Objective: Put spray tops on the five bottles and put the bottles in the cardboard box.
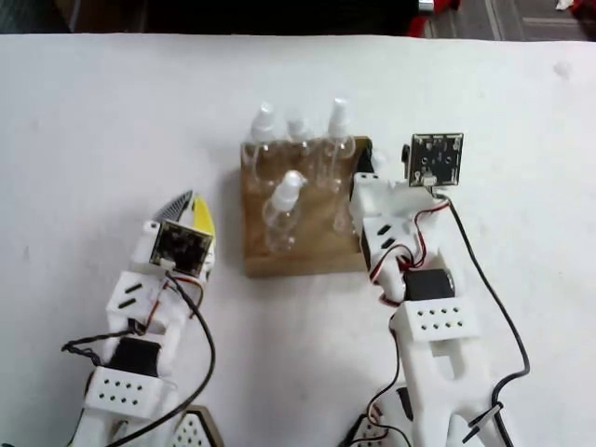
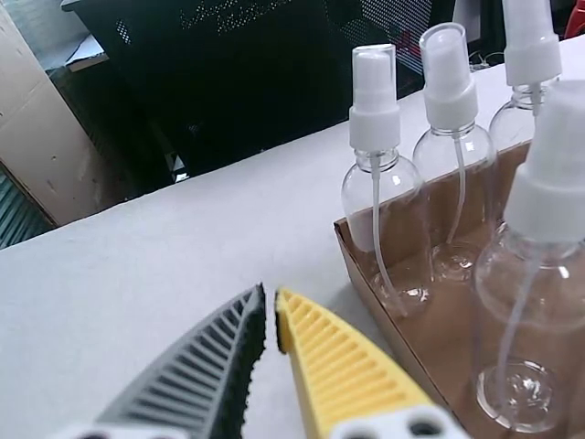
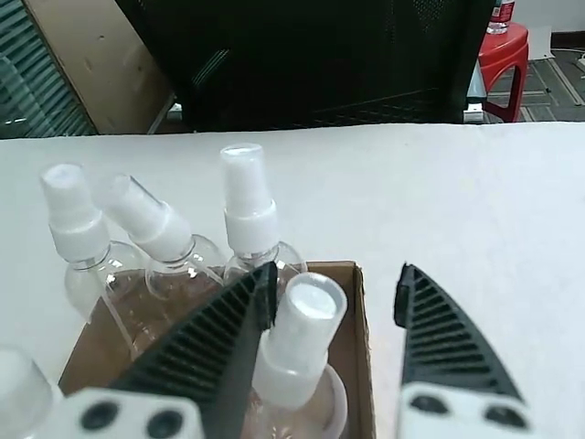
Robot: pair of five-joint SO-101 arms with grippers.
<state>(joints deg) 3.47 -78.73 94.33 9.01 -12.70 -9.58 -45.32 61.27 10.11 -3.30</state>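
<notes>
I see all five clear bottles standing upright in the cardboard box (image 1: pixel 279 264), each with its white spray top on. A back row of three bottles (image 1: pixel 300 140) lines the far side, a fourth bottle (image 1: pixel 282 209) stands nearer the middle, and the fifth bottle (image 3: pixel 300 343) is in the corner closest to the right arm. My right gripper (image 3: pixel 335 274) hangs over that corner with its black fingers spread wide. The fifth bottle's top sits between them, close against one finger, though I cannot tell if they touch; the other finger is out past the box wall. My left gripper (image 2: pixel 271 294) sits beside the box over the white table (image 1: pixel 112 121), apart from it, grey and yellow fingers pressed together on nothing.
</notes>
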